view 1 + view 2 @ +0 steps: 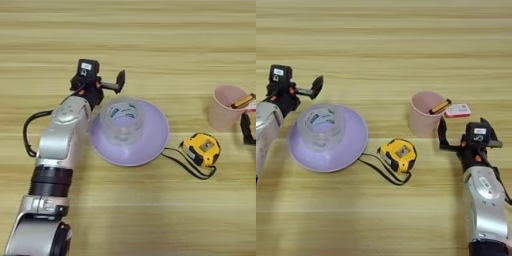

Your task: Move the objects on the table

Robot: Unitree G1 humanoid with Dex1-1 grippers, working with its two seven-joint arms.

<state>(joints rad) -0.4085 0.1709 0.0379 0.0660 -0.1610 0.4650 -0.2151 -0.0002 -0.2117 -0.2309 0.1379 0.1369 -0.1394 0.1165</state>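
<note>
A wide clear tape roll (122,120) stands on a purple plate (150,150) left of centre. My left gripper (98,84) hovers just behind the plate's far-left rim, open and holding nothing. A yellow-and-black tape measure (399,154) lies right of the plate on the table (386,45), its black cord looping toward the front. The pink cup (423,114) holds an orange-brown pen (439,106). My right gripper (466,135) is open just right of the cup, one finger against the cup's side.
A small red-and-white card (458,110) lies flat behind the right gripper, beside the cup. The left forearm (57,150) stretches from the near-left corner along the plate's left side.
</note>
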